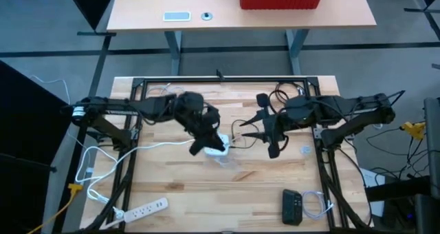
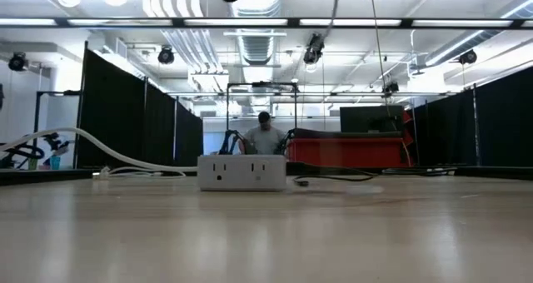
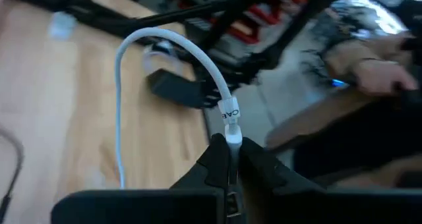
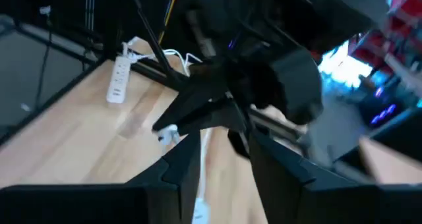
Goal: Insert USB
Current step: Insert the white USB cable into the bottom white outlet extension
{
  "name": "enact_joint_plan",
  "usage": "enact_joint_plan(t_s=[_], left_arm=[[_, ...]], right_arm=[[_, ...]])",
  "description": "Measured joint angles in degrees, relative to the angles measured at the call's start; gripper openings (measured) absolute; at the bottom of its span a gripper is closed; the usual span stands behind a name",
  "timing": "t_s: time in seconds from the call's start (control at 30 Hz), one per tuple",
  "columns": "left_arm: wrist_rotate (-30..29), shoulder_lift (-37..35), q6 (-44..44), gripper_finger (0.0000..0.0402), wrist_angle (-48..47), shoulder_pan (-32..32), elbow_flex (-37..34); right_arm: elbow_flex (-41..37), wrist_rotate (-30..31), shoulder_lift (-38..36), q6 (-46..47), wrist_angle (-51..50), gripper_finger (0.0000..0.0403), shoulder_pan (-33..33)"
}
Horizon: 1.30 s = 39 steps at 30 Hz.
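Holding the white cable (image 3: 173, 49) clenched in the left gripper (image 3: 229, 159) above the hub (image 1: 218, 146) at frame centre, plug not yet in | right gripper (image 1: 265, 135) spread open just right of the hub | power strip (image 1: 142, 209) lower left, black device (image 1: 293, 206) lower right, both well apart.

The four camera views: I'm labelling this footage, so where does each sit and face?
High view: overhead, looking straight down on the pale wooden table and both dark arms.
Low view: table height, facing the white boxy power adapter; no arm visible.
Left wrist view: on the left arm, past the left hand pinching a white cable.
Right wrist view: on the right arm, toward the left hand.
The high and low views share the adapter.
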Motion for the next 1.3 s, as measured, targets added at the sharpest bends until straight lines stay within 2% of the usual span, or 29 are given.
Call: enact_joint_plan(t_s=[0.07, 0.27, 0.57, 0.77, 0.87, 1.03, 1.3], left_arm=[[4.2, 0.0, -0.4, 0.0002, 0.2, 2.1, 0.7], [11.0, 0.7, -3.5, 0.0002, 0.1, 4.7, 0.5], [15.3, 4.8, -2.4, 0.0002, 0.4, 4.7, 0.4], [17.1, 5.5, -1.0, 0.0004, 4.8, 4.6, 0.4], [18.3, 5.5, -2.6, 0.0005, 8.4, 4.6, 0.4], [19.8, 5.5, -3.4, 0.0006, 9.5, 4.6, 0.4], [19.8, 5.5, -3.5, 0.0006, 9.5, 4.5, 0.4]], right_arm=[[2.5, 0.0, 1.5, -2.6, -1.8, 0.0126, -0.2], [11.1, -7.1, 7.6, -4.0, -10.9, 0.0135, -1.9], [23.4, -20.2, 18.7, -5.8, -22.9, 0.0112, -4.9], [28.8, -20.6, 22.5, -8.8, -30.0, 0.0096, -4.9], [29.0, -20.2, 22.9, -10.2, -30.5, 0.0089, -4.9], [29.0, -15.6, 23.2, -12.4, -30.5, 0.0080, -4.2], [29.1, -16.3, 23.4, -10.9, -29.3, 0.0062, -3.6]])
